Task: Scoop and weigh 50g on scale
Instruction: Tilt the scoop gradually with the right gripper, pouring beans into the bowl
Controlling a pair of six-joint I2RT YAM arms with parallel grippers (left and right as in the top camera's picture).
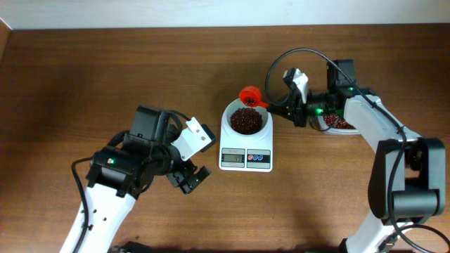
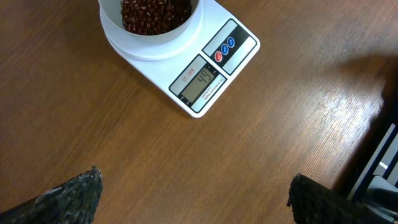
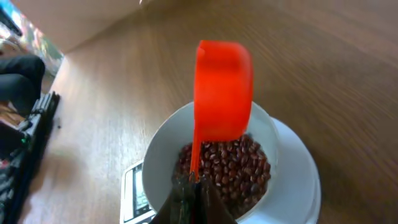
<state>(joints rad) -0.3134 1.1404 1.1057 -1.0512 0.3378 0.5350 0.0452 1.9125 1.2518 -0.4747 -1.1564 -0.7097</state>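
Here, wood-grain desk point(image 1: 84, 84) meets white wall point(image 1: 211, 13). The left end effector point(image 1: 188, 177) stands wide; right end effector point(image 3: 191, 193) grips orange scoop point(image 3: 222, 90).

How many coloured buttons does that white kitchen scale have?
3, in a row beside the grey display of the white digital kitchen scale: one red button nearest the display, then two blue buttons.

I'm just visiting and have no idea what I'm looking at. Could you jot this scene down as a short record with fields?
scale: white, mid-table, bowl on top
beans: red-brown heap in the bowl
scoop: orange, tipped above the bowl
right gripper: shut on the scoop's handle
left gripper: open, empty, hovering near the scale
display: seems to read 49, hard to be sure
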